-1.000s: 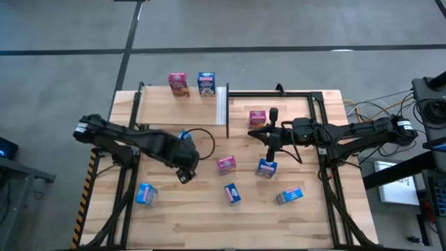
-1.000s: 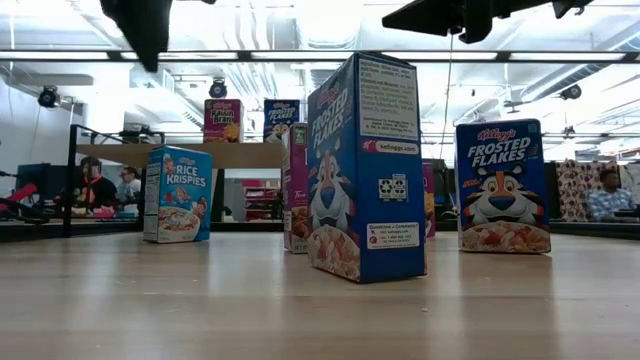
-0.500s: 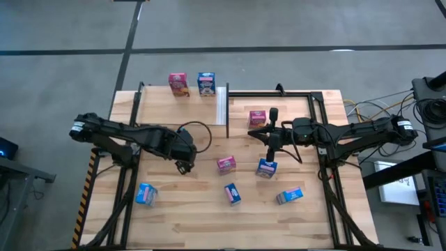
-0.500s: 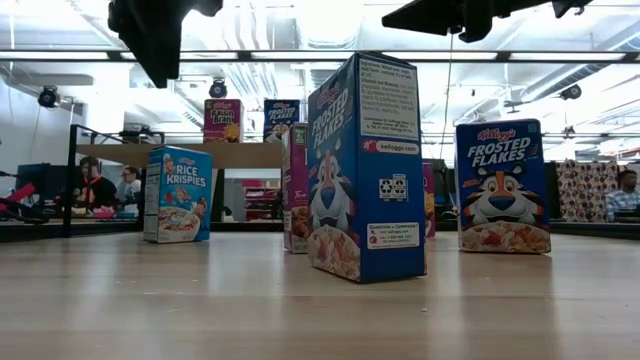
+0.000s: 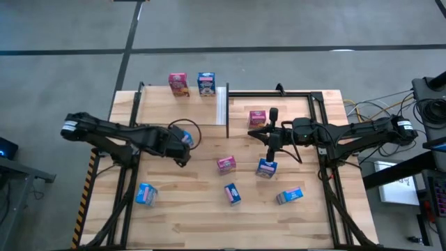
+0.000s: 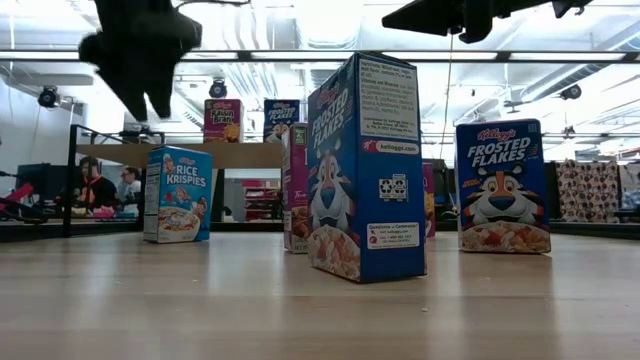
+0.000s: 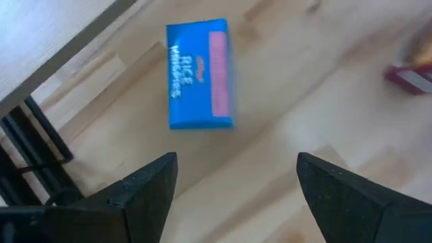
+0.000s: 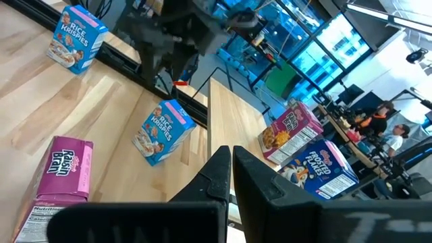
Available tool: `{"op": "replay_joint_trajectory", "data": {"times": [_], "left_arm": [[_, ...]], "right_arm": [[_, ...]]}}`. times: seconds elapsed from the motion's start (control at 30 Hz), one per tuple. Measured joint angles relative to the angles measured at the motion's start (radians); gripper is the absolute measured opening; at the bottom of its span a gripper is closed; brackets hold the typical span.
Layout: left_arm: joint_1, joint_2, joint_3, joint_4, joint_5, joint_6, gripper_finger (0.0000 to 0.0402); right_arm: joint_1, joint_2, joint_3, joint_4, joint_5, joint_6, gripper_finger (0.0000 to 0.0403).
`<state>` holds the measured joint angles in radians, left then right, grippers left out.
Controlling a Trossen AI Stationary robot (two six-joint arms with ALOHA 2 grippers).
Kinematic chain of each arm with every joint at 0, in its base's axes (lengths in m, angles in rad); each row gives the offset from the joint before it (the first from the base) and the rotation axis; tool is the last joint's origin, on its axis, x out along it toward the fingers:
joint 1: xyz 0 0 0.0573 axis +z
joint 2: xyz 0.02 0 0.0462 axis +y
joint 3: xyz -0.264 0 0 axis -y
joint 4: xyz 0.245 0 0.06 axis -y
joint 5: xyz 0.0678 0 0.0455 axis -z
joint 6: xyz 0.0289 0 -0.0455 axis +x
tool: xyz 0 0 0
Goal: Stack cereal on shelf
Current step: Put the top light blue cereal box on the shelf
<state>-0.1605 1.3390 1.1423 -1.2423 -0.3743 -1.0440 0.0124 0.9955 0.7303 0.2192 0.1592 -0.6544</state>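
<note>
My left gripper [image 5: 182, 155] hangs open above the table's left middle, pointing steeply down. In its wrist view the fingers [image 7: 145, 196] stand wide apart, short of a blue Rice Krispies box [image 7: 199, 74] that stands upright on the table beside the shelf [image 5: 157, 108]. That box also shows in the right wrist view [image 8: 165, 131]. A pink box [image 5: 178, 84] and a blue box [image 5: 205, 84] stand on the shelf. My right gripper [image 8: 229, 169] waits shut and level over the table's right middle [image 5: 261, 132].
Standing loose on the table are a pink box [image 5: 225, 164], a pink box [image 5: 258, 117], blue boxes [image 5: 266, 168] [image 5: 232, 193] [image 5: 145, 194] and one more [image 5: 289, 196]. A black frame [image 5: 317, 104] rims the table. Bare planks lie along the near edge.
My left gripper has sunk and drawn back toward the table's far-left, nearer the shelf and the blue Rice Krispies box, turning at the wrist as it went. No box has moved.
</note>
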Motion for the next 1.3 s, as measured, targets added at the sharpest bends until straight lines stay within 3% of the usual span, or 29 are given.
{"op": "replay_joint_trajectory", "data": {"times": [0.2, 0.47, 1.3], "left_arm": [[0.062, -0.031, -0.075, 0.100, -0.084, 0.046, 0.0288], [0.123, -0.040, -0.079, 0.171, -0.060, 0.119, 0.0282], [0.132, -0.001, -0.147, 0.223, -0.090, 0.180, 0.0278]], "right_arm": [[0.000, 0.000, 0.000, 0.002, 0.000, -0.001, 0.0009], [0.000, 0.000, 0.000, 0.000, 0.000, 0.002, 0.0009], [0.000, 0.000, 0.000, -0.005, 0.000, 0.034, 0.0009]]}}
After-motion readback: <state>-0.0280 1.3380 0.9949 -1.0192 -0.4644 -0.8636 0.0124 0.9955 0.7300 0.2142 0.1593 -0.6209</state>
